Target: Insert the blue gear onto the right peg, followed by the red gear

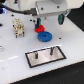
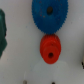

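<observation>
The blue gear (image 1: 45, 36) lies flat on the white table, and the smaller red gear (image 1: 40, 28) sits right behind it, touching or nearly so. My gripper (image 1: 49, 21) hangs above and just behind them, open, its dark-green fingers wide apart with nothing between. The grey black-rimmed plate (image 1: 46, 55) lies nearer the front with two thin pegs; the right peg (image 1: 50, 50) stands bare. The wrist view looks straight down on the blue gear (image 2: 50, 14) and the red gear (image 2: 50, 47), with one finger (image 2: 2, 34) at the frame's edge.
A beige block with dark holes (image 1: 18, 27) stands on the table at the exterior view's left. The left peg (image 1: 37, 54) rises from the same plate. The table's front edge runs below the plate.
</observation>
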